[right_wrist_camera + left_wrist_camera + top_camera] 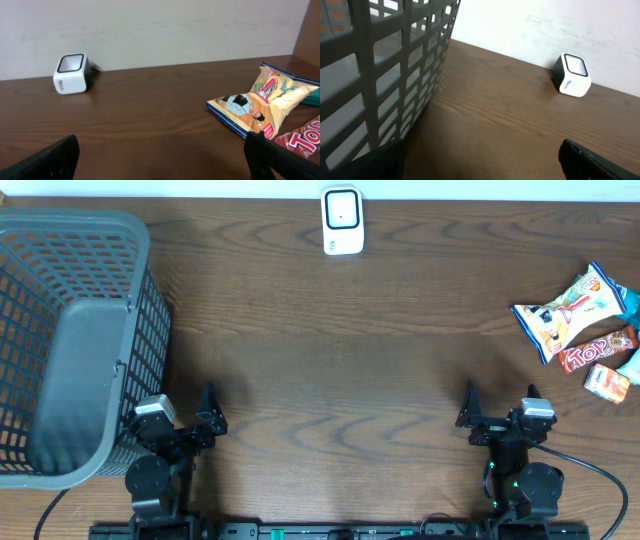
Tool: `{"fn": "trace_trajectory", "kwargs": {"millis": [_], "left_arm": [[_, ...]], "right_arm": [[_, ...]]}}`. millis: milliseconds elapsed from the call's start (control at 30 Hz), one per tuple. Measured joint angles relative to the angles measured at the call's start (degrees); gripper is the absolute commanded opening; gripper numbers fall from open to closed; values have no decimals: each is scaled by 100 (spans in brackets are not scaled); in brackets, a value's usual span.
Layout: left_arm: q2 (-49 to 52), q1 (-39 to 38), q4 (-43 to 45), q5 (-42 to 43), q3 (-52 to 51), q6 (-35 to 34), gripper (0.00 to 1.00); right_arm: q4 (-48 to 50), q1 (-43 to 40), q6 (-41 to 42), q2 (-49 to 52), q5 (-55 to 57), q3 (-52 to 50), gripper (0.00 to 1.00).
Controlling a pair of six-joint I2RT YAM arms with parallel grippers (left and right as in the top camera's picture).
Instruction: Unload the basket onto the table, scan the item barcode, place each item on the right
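Note:
The white barcode scanner stands at the table's far edge, also seen in the left wrist view and the right wrist view. At the right edge lie snack items: a yellow chip bag, a red bar and a small orange pack. My left gripper is open and empty beside the basket. Near the front right, my right gripper is open and empty, a little short of the snacks.
A tall grey mesh basket fills the left side, close against my left gripper. A teal packet lies behind the chip bag at the right edge. Bare wood table lies between the arms and the scanner.

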Motion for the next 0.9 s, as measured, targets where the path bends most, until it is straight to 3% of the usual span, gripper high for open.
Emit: {"fn": "trace_trajectory", "kwargs": {"millis": [900], "left_arm": [[-72, -33, 0, -4, 0, 0, 98]], "right_arm": [[0, 0, -11, 0, 0, 0, 99]]}}
